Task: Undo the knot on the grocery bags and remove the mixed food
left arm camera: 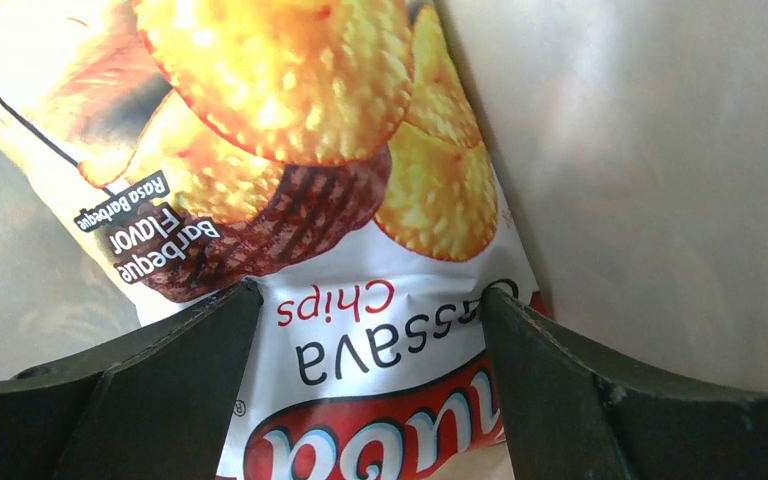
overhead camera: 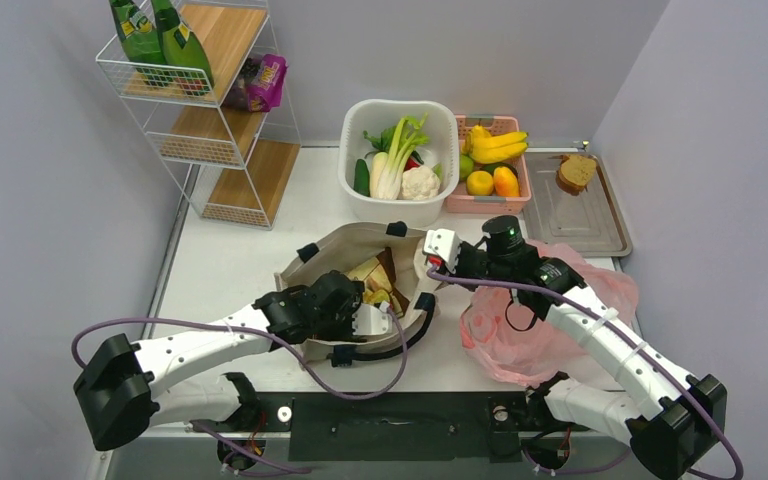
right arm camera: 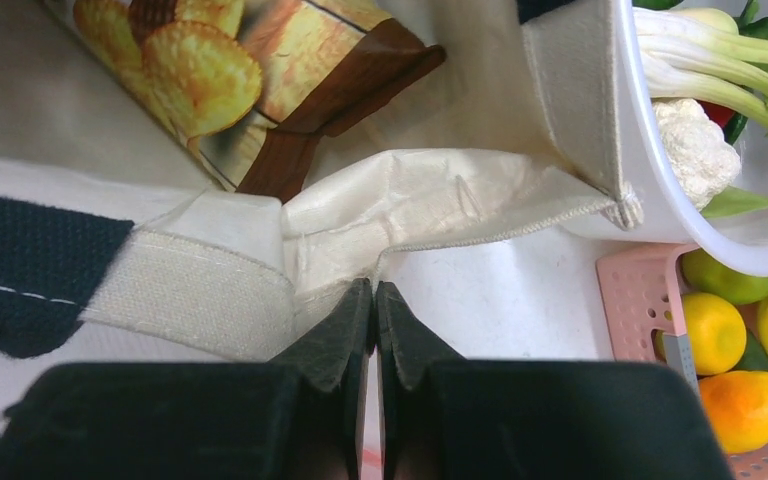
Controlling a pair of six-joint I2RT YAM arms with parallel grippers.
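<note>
The beige canvas tote (overhead camera: 345, 250) lies open at mid-table. My left gripper (overhead camera: 378, 318) is inside it, open, its jaws straddling a red-and-white cassava chips packet (left arm camera: 360, 220). My right gripper (overhead camera: 438, 250) is shut on the tote's rim (right arm camera: 410, 200) at its right side, holding the mouth open. A brown snack packet (right arm camera: 260, 80) lies inside the tote. The pink plastic bag (overhead camera: 550, 325) lies crumpled under my right arm; its knot is not in view. Bananas (overhead camera: 495, 145) and orange fruit (overhead camera: 505, 182) are in the pink basket, and a pale-green stalk (overhead camera: 395, 160) is in the white basket.
A white basket (overhead camera: 440, 195) and a pink basket (overhead camera: 485, 204) stand behind the tote. A metal tray (overhead camera: 580, 215) with bread (overhead camera: 576, 172) is at the back right. A wire shelf (overhead camera: 200, 130) at the back left holds green packets (overhead camera: 160, 35) and a purple packet (overhead camera: 265, 80).
</note>
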